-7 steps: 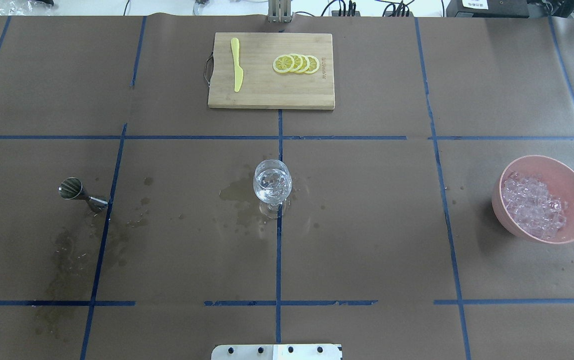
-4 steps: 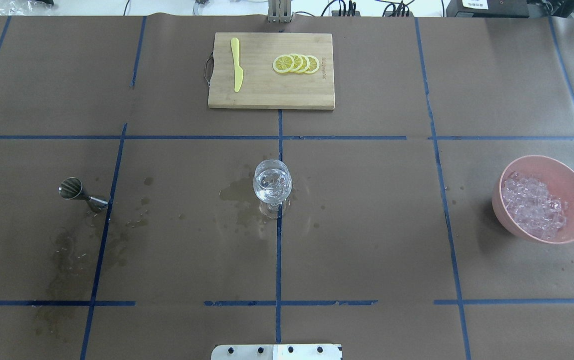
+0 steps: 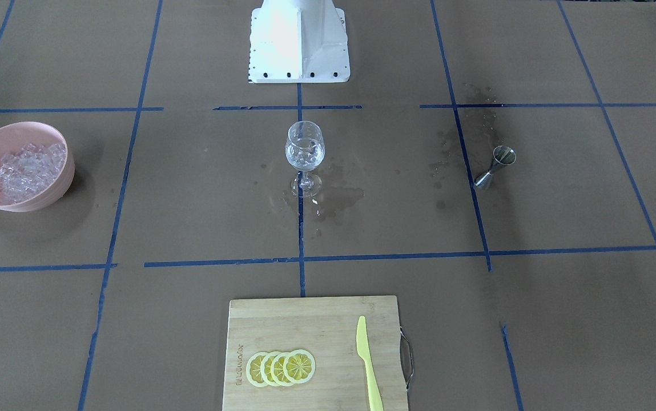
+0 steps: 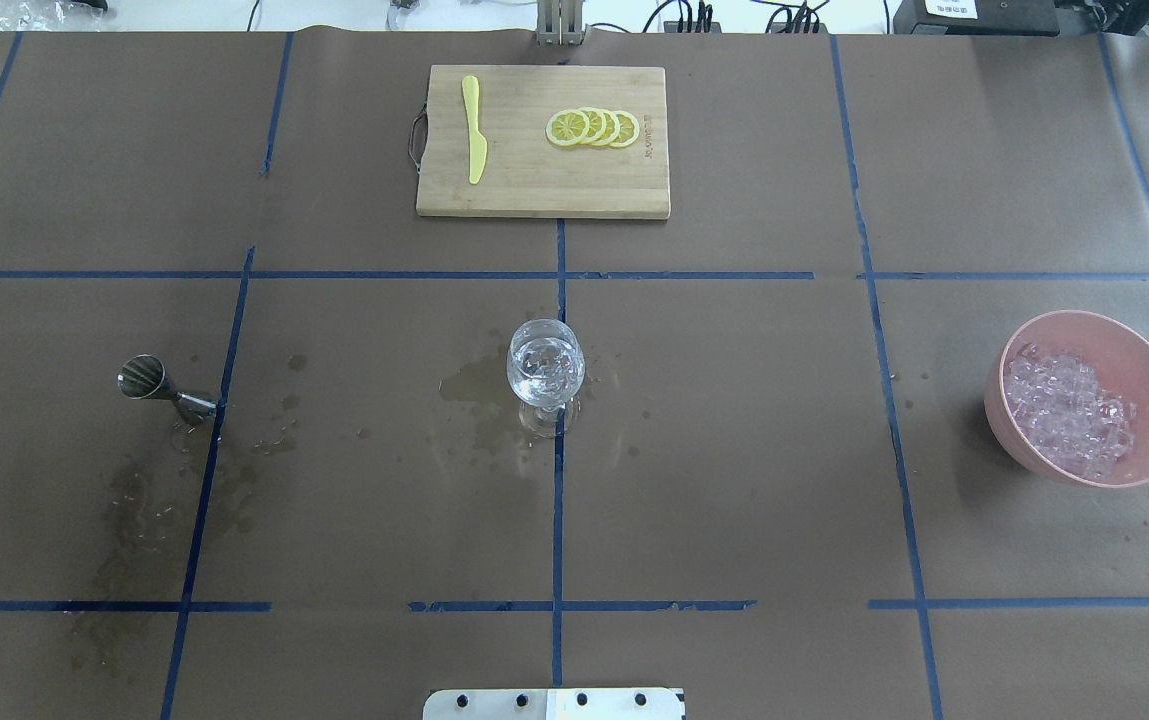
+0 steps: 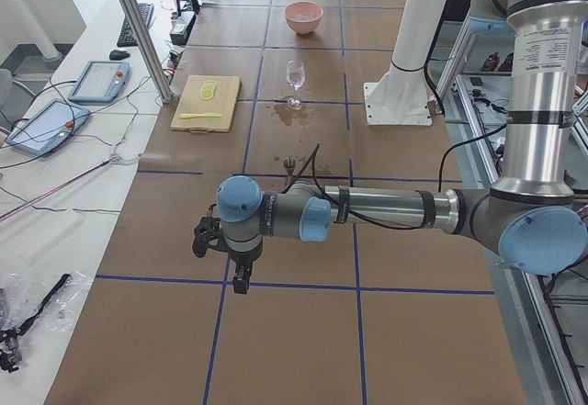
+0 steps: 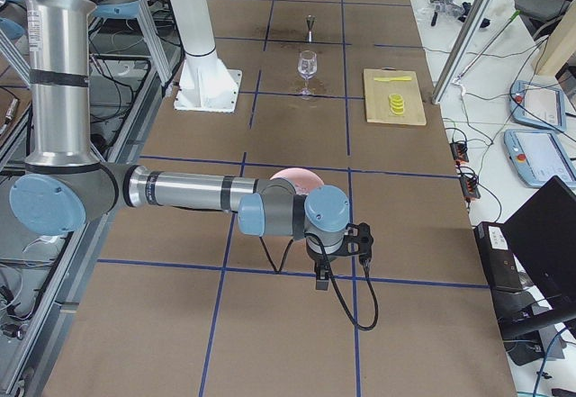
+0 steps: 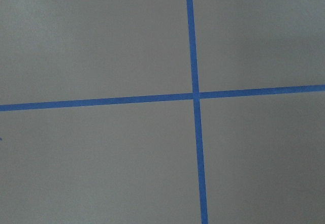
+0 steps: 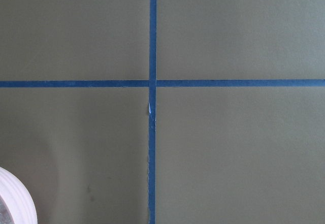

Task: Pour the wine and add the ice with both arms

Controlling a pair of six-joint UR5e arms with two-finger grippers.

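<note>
You cannot tell whether the left claw [image 5: 241, 281] or right claw [image 6: 319, 275] is apart or together; small glassy ice cubes [image 4: 1069, 410], hard, light, slick, fill the round pink bowl [image 4: 1139, 365] at right; pinch one across flat faces; in the middle, the clear stemmed wine glass [image 3: 305, 149], fragile, holds more, its wine too faint to see.

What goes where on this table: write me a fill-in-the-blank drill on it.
The ice fills a ____ bowl.
The knife lies on the board beside four ____ slices.
The jigger sits on the robot's ____ side of the glass.
Missing: pink; lemon; left.
</note>
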